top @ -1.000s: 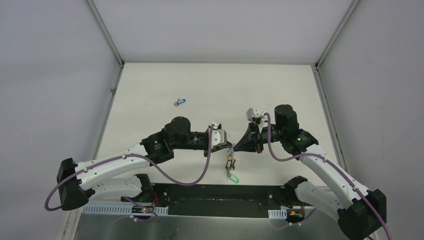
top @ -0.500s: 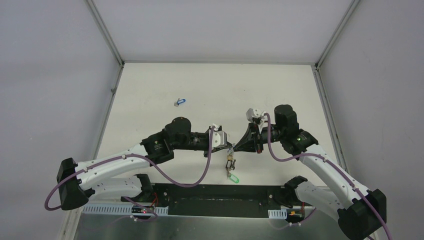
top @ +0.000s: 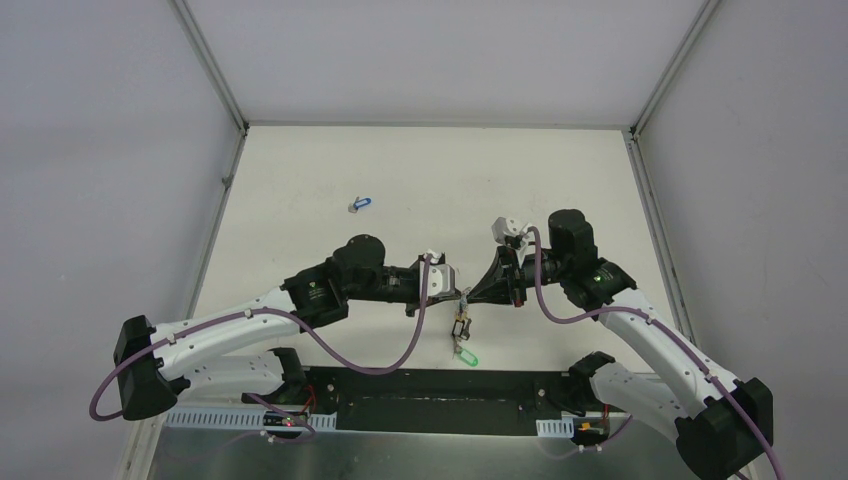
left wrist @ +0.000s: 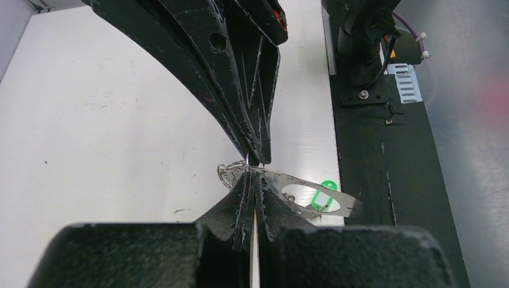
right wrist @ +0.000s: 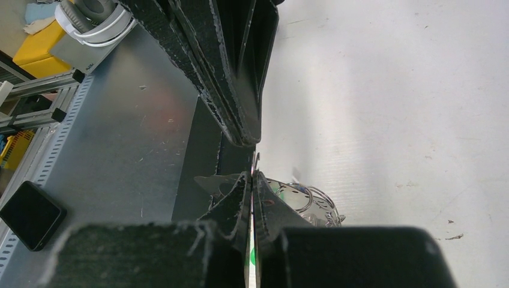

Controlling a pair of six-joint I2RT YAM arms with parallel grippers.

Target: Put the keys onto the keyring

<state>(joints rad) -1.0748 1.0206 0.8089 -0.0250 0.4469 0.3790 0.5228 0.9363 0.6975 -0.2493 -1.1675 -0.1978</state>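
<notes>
- While both arms meet nose to nose above the near middle of the white table, the work sits in the air between them. The thin bright silver wire keyring hangs from that meeting point, its small bunch dangling toward the near edge.
- My left gripper has its fingers pressed together. A fine bright wire runs up between them, which I take for the keyring's rim.
- My right gripper is pressed together too, tip against tip with the left. I cannot tell whether it nips the wire or one of the keys.
- Lowest in the bunch hangs the tiny silver key with the green plastic tag.
- A flat pierced silver plate juts out just beside my left fingertips. I cannot say whether it is a key or a clip.
- Another tiny silver key with a blue plastic tag lies alone on the table, far and to the left, well apart from both arms. I judge it not yet threaded.
- I expect the keyring to be light, springy and smooth, and apt to twist or slide between flat pads. I would hold it on the bare rim, close to its opening, with the two grips near each other so the wire cannot bow.
- The keys should be very light and stiff, with slick metal blades. The plastic tag is the thicker, grippier part, so I would pinch there and leave the hole free for the wire.
- The blue-tagged key lies flat, so I would close across the tag's edges rather than try to get under the blade.
- The hanging bunch will probably swing, so slow moves suit it best.
</notes>
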